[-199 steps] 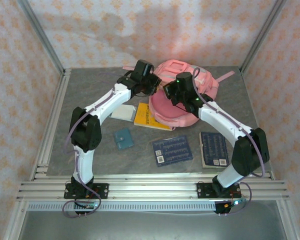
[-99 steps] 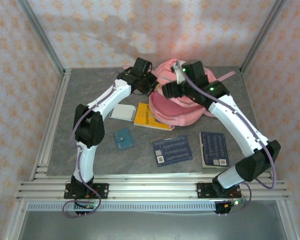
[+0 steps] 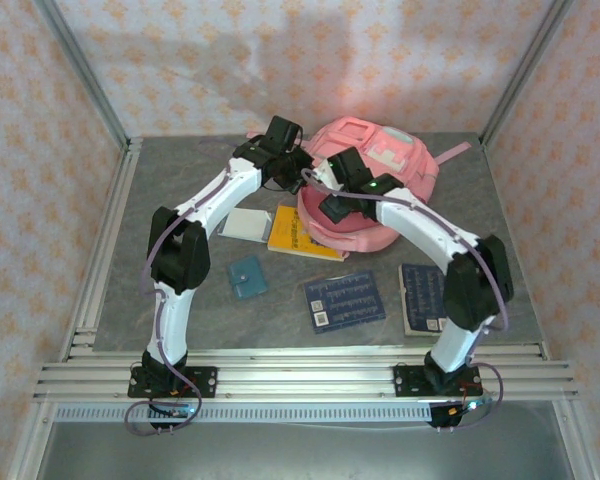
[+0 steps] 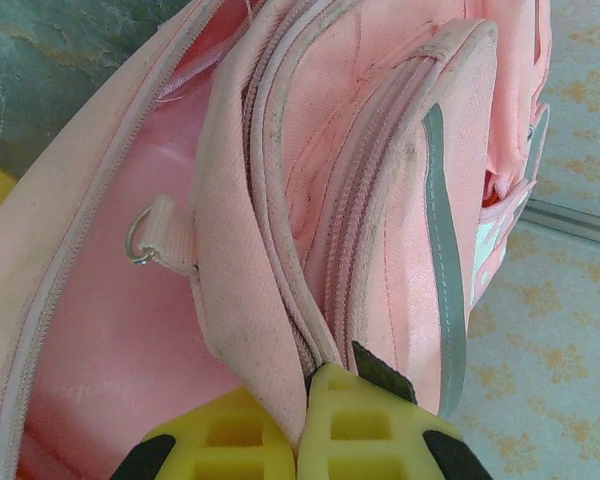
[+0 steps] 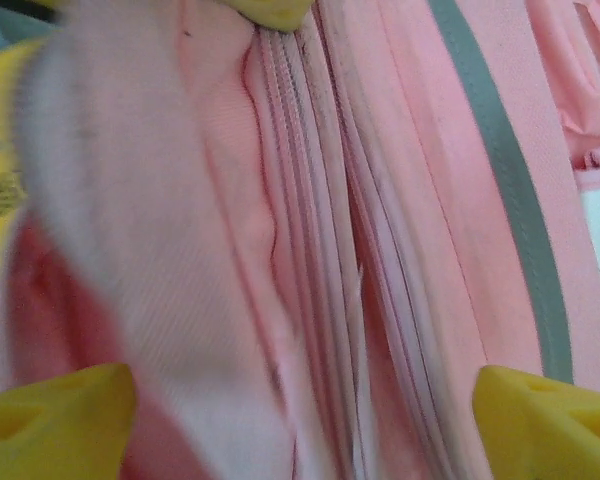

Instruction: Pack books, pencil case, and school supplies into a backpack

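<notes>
Arching over backpack (image 3: 385,165): left fingers (image 4: 350,425) clamping fabric, right fingers (image 5: 540,410) spread.

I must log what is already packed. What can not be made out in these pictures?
Inside of the backpack: top view, the left arm and right arm cover much of the opening.
One corner of the yellow book: top view, the backpack hides it.
Edge of the right navy book: top view, behind the right arm.
Fabric at left: right wrist view, blurred.
</notes>
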`<action>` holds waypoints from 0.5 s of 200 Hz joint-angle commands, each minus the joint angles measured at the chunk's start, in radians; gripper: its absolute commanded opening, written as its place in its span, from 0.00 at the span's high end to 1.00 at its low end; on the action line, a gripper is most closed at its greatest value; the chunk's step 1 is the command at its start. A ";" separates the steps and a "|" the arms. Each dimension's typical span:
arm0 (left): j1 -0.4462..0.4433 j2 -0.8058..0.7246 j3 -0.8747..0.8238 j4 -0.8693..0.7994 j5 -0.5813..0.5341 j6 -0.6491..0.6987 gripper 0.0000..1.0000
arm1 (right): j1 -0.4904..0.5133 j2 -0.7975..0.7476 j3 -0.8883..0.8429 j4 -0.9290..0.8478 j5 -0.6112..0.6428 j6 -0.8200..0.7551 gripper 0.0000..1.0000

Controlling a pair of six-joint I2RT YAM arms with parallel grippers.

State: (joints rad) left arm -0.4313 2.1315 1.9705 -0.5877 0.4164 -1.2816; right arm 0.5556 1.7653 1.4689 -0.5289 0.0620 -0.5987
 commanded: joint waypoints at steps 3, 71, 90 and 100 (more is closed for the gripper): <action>0.016 0.015 0.025 0.009 -0.002 0.027 1.00 | -0.014 0.047 0.044 0.089 0.073 0.013 0.42; 0.028 -0.104 0.087 -0.103 -0.005 0.227 0.36 | -0.214 -0.026 0.306 -0.036 -0.074 0.443 1.00; 0.028 -0.177 0.080 -0.173 -0.053 0.291 0.32 | -0.248 0.047 0.526 -0.249 -0.058 0.470 1.00; 0.028 -0.213 0.054 -0.193 -0.072 0.319 0.32 | -0.259 0.077 0.611 -0.315 -0.064 0.477 1.00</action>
State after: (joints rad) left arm -0.4187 2.0521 2.0293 -0.6205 0.4252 -1.0889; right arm 0.3534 1.8221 1.8519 -0.7265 -0.0490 -0.2733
